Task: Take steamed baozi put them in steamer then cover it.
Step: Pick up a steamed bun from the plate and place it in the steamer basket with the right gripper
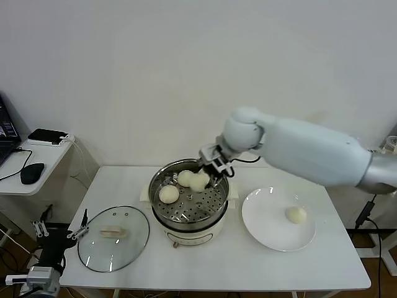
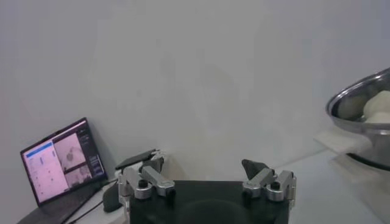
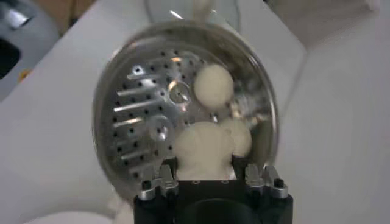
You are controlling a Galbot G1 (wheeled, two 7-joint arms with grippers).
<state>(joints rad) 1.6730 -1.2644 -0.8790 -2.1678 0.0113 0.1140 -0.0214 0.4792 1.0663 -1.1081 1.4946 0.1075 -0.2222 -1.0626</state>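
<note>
The steel steamer [image 1: 186, 225] stands mid-table with its perforated tray [image 3: 140, 115] showing. Two baozi rest on the tray [image 1: 169, 194] [image 1: 185, 178]. My right gripper [image 1: 209, 171] reaches down into the pot from the far side and is shut on a third baozi [image 3: 204, 149], close beside a second bun [image 3: 241, 135] and short of another [image 3: 213, 85]. One more baozi [image 1: 296, 215] lies on the white plate [image 1: 267, 217] to the right. The glass cover [image 1: 113, 238] lies flat on the table left of the steamer. My left gripper [image 1: 59, 233] hangs open, off the table's left front corner.
A low side table at the far left carries a laptop [image 2: 58, 161], a mouse [image 1: 32, 172] and a black device [image 1: 46, 135]. A white wall rises right behind the table. The steamer's rim [image 2: 353, 97] shows far off in the left wrist view.
</note>
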